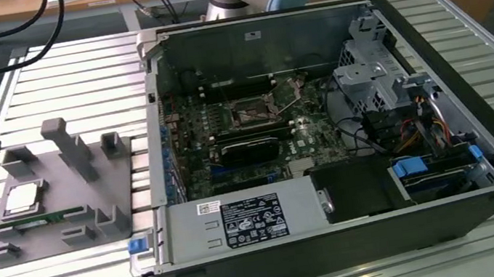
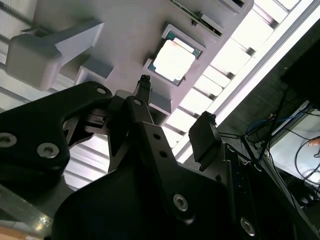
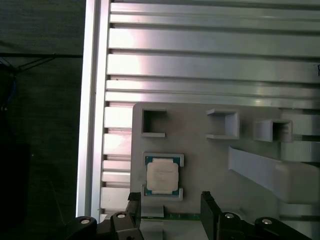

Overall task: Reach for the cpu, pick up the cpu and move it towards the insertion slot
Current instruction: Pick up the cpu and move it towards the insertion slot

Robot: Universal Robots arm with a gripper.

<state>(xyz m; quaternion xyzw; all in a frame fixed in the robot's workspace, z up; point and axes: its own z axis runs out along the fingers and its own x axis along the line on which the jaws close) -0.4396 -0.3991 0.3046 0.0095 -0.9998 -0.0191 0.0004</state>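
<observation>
**Open computer case and cpu fixture.** A computer case lies open on a slatted metal worktop. A grey fixture plate lies beside it, toward the exterior view's left.

The cpu lies flat, silver top up, in a shallow square nest on the left part of this plate. A green memory stick lies in a groove just beside it, on the near side. Grey upright blocks rise from the plate between the cpu and the case.

The insertion slot is a dark square socket in a metal frame. It sits on the motherboard inside the case, well apart from the cpu.

The pincer hangs above the fixture plate, near the cpu and clear of it. In both wrist views its two black fingers stand apart with nothing between them. The cpu shows beyond the fingertips, untouched, and is not yet lifted from its nest.
</observation>
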